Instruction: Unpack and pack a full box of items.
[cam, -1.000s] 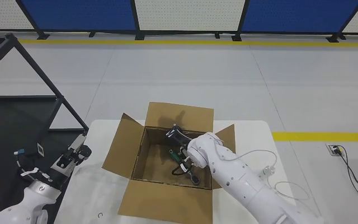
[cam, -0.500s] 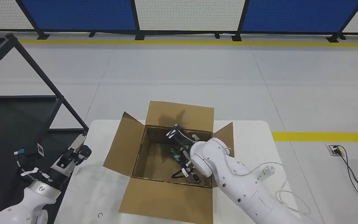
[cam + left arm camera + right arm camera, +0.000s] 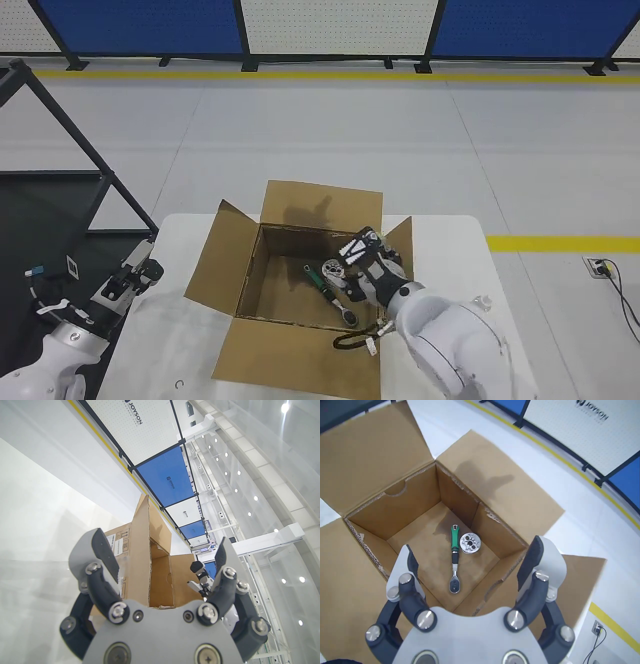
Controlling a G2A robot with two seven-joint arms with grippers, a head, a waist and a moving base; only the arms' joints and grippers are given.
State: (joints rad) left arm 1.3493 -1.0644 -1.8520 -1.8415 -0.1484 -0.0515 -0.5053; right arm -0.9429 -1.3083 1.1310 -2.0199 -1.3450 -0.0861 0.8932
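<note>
So the cardboard box (image 3: 300,205) is sat on the white table (image 3: 180,340) with all four flaps folded out, and it's pretty much packed. Two things can be seen on its floor. A ratchet wrench (image 3: 454,560) with a green handle is laid flat and diagonal, its metal head pointed toward the near right corner and the handle end toward the far wall. A round metal disc (image 3: 469,543) with holes in it is parked just beside the green handle, on the side nearer the right wall. From the top view both the ratchet wrench (image 3: 328,292) and the disc (image 3: 331,268) are seen in the right half of the box, with bare cardboard floor on the left half.

The right gripper (image 3: 470,550) is held above the box, up over the right wall by the right flap, looking down into it. Its fingers (image 3: 532,560) are spread wide with nothing between them, and neither item is touched. From above, the right gripper (image 3: 358,245) is lined up with the box's right edge.

The left gripper (image 3: 143,272) is kept way off at the left edge of the table, well apart from the box. Its fingers (image 3: 105,552) are spread apart too, nothing held, and the box (image 3: 140,550) is seen past them.

Blue and white partition panels (image 3: 330,25) and a yellow floor line (image 3: 300,74) can be made out behind it all.
</note>
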